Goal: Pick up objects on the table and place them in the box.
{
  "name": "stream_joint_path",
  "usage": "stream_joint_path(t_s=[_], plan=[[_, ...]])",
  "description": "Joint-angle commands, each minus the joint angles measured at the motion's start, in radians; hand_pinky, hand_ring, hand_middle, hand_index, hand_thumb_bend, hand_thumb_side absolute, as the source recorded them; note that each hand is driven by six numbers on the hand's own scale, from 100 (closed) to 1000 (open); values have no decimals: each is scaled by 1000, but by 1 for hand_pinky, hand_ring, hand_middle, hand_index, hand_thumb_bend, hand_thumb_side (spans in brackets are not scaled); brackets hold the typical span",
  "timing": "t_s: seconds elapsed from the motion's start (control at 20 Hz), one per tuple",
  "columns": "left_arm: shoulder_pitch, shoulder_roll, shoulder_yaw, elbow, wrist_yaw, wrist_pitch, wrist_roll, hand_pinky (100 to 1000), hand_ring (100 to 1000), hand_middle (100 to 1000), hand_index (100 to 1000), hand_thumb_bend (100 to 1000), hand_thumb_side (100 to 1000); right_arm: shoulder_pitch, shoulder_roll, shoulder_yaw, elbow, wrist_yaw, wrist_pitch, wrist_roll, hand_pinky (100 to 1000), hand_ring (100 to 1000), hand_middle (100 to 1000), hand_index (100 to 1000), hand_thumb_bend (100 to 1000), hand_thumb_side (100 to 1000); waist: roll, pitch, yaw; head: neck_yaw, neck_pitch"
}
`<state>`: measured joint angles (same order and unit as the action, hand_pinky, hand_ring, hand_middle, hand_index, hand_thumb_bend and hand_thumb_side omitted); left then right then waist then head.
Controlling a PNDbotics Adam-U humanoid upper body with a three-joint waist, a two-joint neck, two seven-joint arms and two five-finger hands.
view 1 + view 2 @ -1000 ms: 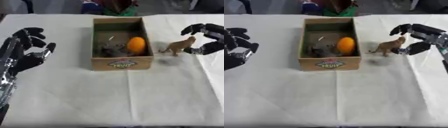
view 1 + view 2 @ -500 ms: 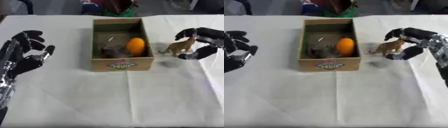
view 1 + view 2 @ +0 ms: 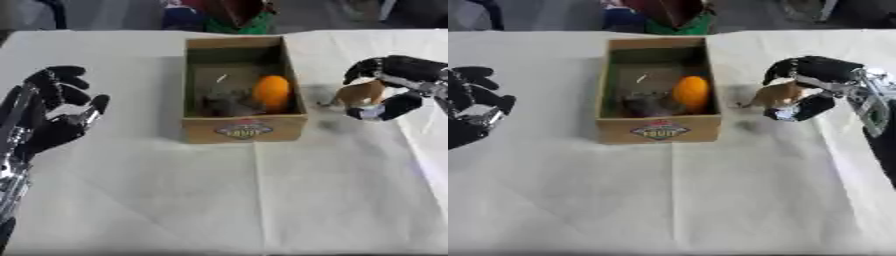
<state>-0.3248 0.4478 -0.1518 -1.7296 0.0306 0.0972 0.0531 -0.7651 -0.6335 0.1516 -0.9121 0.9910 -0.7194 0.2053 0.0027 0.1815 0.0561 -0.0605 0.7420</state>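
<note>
A small brown toy animal (image 3: 773, 95) stands on the white tablecloth just right of the cardboard box (image 3: 244, 131). My right hand (image 3: 817, 82) curls round the toy, fingers arched over its back and thumb (image 3: 802, 108) under its near side. Inside the box lie an orange fruit (image 3: 272, 92) and a grey lumpy object (image 3: 224, 103). My left hand (image 3: 51, 117) rests open at the left edge, fingers up, holding nothing.
The box carries a "FRUIT" label (image 3: 245, 131) on its front wall. Green and dark red (image 3: 238, 12) things are beyond the table's far edge. White cloth (image 3: 245, 200) stretches in front of the box.
My right hand has moved left and now sits open round the toy animal, fingers over its back. The left hand has barely shifted.
</note>
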Motion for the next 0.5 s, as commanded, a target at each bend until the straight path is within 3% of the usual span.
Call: stream_joint_path(t_s=[0.05, 0.5], plan=[[-6, 9, 4, -8, -5, 0, -2, 643, 570, 571, 758, 439, 182, -16, -17, -5, 5, 53, 10, -44, 762, 825, 809, 830, 272, 676, -1, -13, 2, -3, -11], [-1, 5, 2, -1, -8, -2, -4, 642, 569, 570, 758, 442, 184, -10, -12, -11, 58, 196, 32, -168, 763, 829, 821, 852, 100, 570, -3, -12, 2, -5, -10]])
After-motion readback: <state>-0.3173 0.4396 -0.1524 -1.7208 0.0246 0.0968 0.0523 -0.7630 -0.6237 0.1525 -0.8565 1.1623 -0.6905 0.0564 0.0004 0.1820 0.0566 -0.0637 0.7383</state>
